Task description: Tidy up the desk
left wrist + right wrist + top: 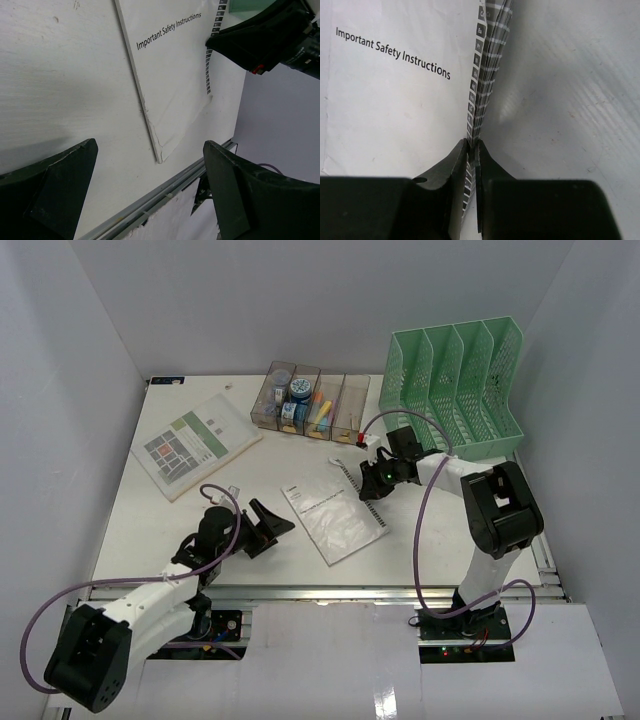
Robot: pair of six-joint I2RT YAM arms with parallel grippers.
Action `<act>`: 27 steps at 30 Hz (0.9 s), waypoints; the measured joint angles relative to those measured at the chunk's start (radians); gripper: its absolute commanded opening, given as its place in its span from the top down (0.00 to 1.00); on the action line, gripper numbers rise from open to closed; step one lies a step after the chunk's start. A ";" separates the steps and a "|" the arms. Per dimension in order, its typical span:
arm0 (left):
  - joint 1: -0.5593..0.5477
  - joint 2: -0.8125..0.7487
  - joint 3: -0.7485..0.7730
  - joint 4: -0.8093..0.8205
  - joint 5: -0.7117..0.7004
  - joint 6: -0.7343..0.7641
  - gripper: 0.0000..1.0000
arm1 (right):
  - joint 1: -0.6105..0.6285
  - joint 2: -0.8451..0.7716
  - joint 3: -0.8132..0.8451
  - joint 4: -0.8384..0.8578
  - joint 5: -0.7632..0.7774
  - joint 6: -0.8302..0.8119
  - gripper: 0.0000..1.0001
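Right gripper (472,150): black jaws pinched tight on tabbed edge of white paper "Important Safety Instructions" booklet (395,110) | left gripper (150,145): spread wide, empty, booklet ahead of it | large flat white counter (570,100): beneath both grippers, carrying booklet

The desk (150,530) top is matt white, faintly scuffed and streaked, with a brushed silver metal rail (330,592) along its near edge. The safety booklet (335,512) is smooth white paper, wrinkled at one corner. The file rack (455,390) is green plastic mesh, and the bins (310,400) are clear, glossy plastic. The left gripper (150,145) has matt black plastic fingers (235,190).
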State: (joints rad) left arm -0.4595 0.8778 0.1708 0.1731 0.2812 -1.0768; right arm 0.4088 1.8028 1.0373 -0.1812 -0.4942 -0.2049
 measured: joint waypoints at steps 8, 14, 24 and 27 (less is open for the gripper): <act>0.000 0.097 0.043 -0.016 -0.015 0.056 0.02 | 0.011 -0.047 -0.025 -0.019 -0.070 0.000 0.92; 0.000 0.077 0.044 -0.020 -0.030 0.091 0.02 | 0.013 -0.066 -0.026 -0.031 -0.120 -0.005 0.92; 0.000 -0.020 0.051 -0.040 -0.030 0.202 0.02 | 0.013 -0.154 -0.024 -0.088 -0.183 -0.053 0.92; 0.000 -0.019 0.046 -0.007 -0.030 0.218 0.02 | 0.013 -0.200 -0.011 -0.112 -0.228 -0.094 0.92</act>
State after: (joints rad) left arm -0.4595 0.8591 0.2171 0.1660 0.2515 -0.8592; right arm 0.4221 1.6024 1.0261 -0.2930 -0.7224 -0.2990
